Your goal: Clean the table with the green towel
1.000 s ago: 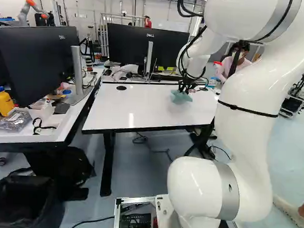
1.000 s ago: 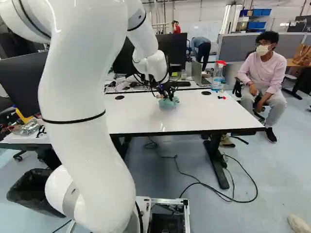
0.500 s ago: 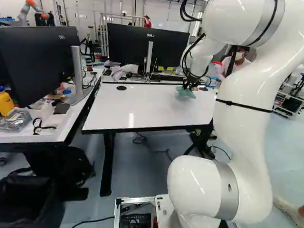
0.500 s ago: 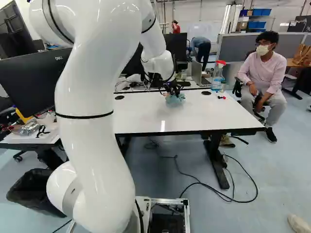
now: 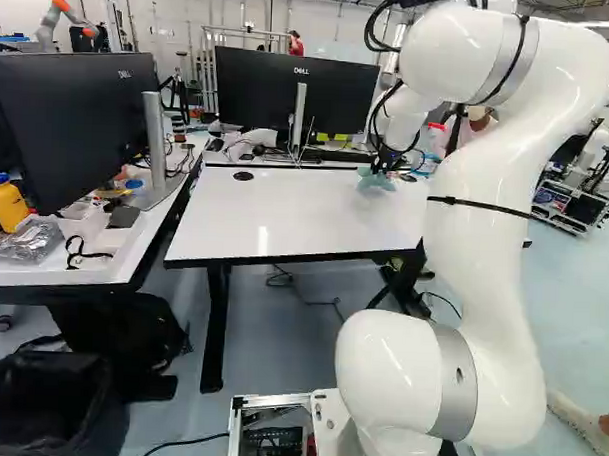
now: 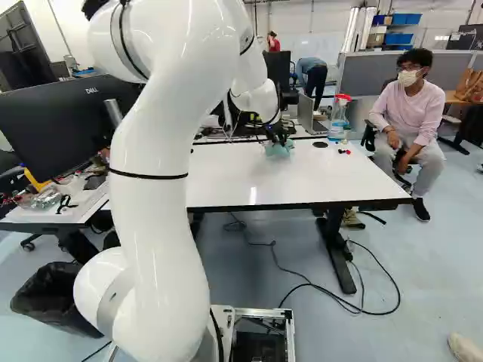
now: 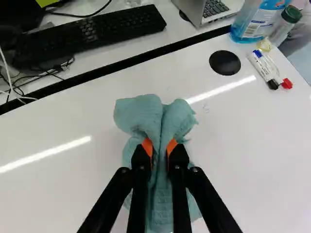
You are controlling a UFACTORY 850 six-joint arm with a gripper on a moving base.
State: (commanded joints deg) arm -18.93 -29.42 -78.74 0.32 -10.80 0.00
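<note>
two orange pads (image 7: 147,146) pinch towel (image 7: 141,114), wrist view only

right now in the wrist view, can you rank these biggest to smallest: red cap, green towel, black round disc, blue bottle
Green towel
Blue bottle, partly out of view
Black round disc
Red cap
</note>
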